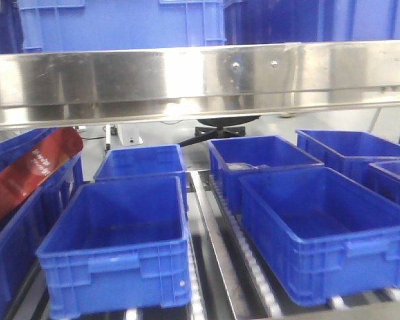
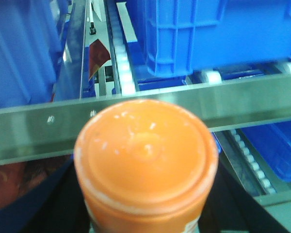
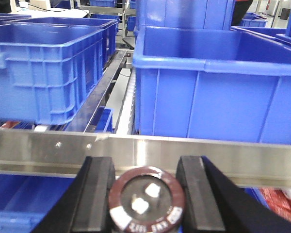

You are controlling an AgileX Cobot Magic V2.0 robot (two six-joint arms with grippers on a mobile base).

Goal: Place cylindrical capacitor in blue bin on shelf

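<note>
the right gripper (image 3: 146,188) is clamped on the cylindrical capacitor (image 3: 146,200), with one black finger (image 3: 96,194) against each side of it. the capacitor's end faces the wrist camera: a dark brownish-red ring around a grey disc with two pale terminals, and a white band with small print along the lower edge. it sits low in the right wrist view, on the near side of the shelf (image 3: 194,156) and its shiny front rail. past the rail a blue bin (image 3: 218,97) stands right ahead with its rim above the capacitor. a second blue bin (image 3: 43,73) stands off to the left, and a steel track runs back between the two.

the left gripper (image 2: 145,219) holds an orange-lidded jar (image 2: 145,150). the lid fills the middle of the left wrist view, and dark fingers (image 2: 43,204) close in on the jar from both sides below the lid. behind it runs another stretch of steel rail, with white rollers (image 2: 122,65) and the underside of a blue bin higher up.

from the front, the wide reflective rail crosses the top. below it four open blue bins sit in two rows on the roller tracks (image 1: 248,263), more bins are cut off at the right edge, and a red package (image 1: 33,175) leans in a bin at the far left.
</note>
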